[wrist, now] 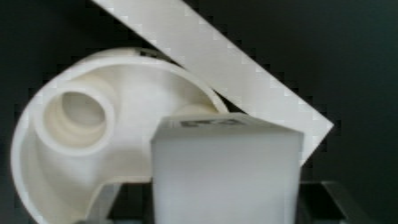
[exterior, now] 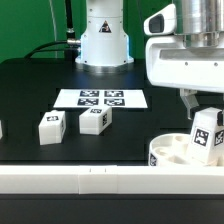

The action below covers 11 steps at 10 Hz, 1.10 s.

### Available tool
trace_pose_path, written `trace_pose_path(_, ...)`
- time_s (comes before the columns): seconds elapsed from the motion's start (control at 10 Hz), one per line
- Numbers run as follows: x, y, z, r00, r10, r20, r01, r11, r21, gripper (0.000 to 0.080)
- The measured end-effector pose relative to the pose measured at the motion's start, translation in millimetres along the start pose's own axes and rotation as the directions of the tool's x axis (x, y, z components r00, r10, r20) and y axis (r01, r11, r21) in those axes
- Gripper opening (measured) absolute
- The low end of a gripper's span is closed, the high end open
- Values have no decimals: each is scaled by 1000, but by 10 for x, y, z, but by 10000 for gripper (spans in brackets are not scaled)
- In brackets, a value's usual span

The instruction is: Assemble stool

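Black table [exterior: 30, 90] carries all items, with the arm base [exterior: 103, 40] standing at its far edge. Count in the exterior view, from its left: one white sliver [exterior: 1, 129] cut off by the frame edge, not identifiable; two loose legs lying flat and apart from each other, the first loose leg [exterior: 50, 128] and the second loose leg [exterior: 95, 120], each showing a black-and-white tag on its top face; one marker board [exterior: 62, 98] lying flat behind them; one seat [exterior: 172, 150] near the front on the exterior view's right; one held leg [exterior: 207, 135] upright over the seat's right portion. One long white rail [exterior: 100, 180] runs across the front of the table. The gripper [exterior: 203, 112] sits directly above the seat, and its jaws appear clamped on the upper sides of the held leg, opened only to that leg's width. Whether the leg's lower end touches the seat cannot be determined. The wrist view shows the seat [wrist: 80, 110] with a round recess, the held leg [wrist: 222, 170] blurred in the foreground and covering part of it, and a white band [wrist: 231, 70] crossing diagonally behind. The fingers themselves are hard to make out there.
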<state>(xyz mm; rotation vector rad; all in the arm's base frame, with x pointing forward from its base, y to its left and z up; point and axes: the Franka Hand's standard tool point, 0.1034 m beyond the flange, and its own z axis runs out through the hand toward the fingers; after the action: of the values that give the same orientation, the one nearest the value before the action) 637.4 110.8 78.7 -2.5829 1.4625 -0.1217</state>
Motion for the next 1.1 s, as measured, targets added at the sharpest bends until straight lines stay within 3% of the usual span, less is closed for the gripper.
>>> trace_pose_path(0.3, -10, -9, -2, 982, 187, 24, -188, 982, 9, 341)
trace_pose_path(0.4, -19, -13, 0, 981, 190, 27, -191, 982, 11, 402)
trace_pose_path(0.5, -25, -14, 2, 983, 179, 27, -180, 984, 11, 538)
trace_pose_path(0.6, -26, -16, -4, 986, 164, 27, -165, 986, 11, 538)
trace_pose_path(0.7, -31, -22, -46, 992, 122, 31, -122, 992, 8, 626)
trace_pose_path(0.9, -17, -86, -177, 998, 50, 25, -51, 998, 28, 642)
trace_pose_path(1.1, -18, -98, -191, 1000, 11, 24, -12, 999, 34, 648)
